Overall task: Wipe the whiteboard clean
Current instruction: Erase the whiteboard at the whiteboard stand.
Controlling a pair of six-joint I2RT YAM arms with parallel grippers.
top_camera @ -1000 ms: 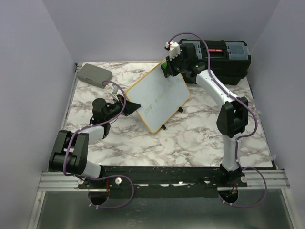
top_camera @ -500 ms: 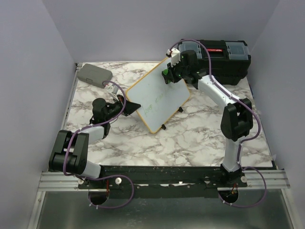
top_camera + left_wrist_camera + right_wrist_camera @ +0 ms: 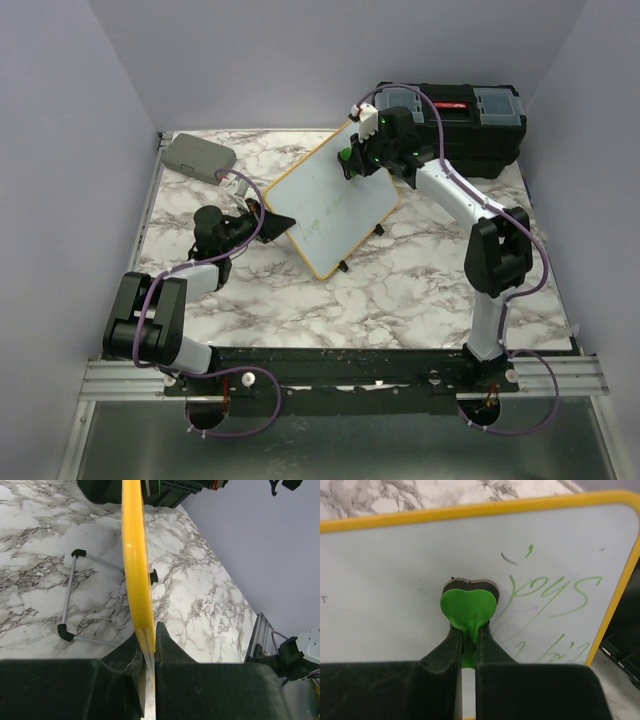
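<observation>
1. Top external view: a grey case [image 3: 198,155] lies at the far left corner of the table [image 3: 400,290]; right of it, the left gripper [image 3: 268,220] pinches the left edge of the whiteboard [image 3: 330,210].
2. The whiteboard stands tilted near the middle of the table; faint green writing [image 3: 322,225] shows on its white face.
3. The right gripper [image 3: 350,160] is at the board's far right part, pinching a green eraser [image 3: 344,154]; a black box [image 3: 470,120] sits behind it, by the back wall.
4. Left wrist view: the two fingers [image 3: 167,647] are squeezed on the yellow frame, one on each side; a wire stand [image 3: 70,600] with black tips rests on the table to the left.
5. Right wrist view: the fingers [image 3: 451,645] pinch the bottom of the heart-shaped eraser; its pad is pressed on the white face; the green writing is just to its right.
</observation>
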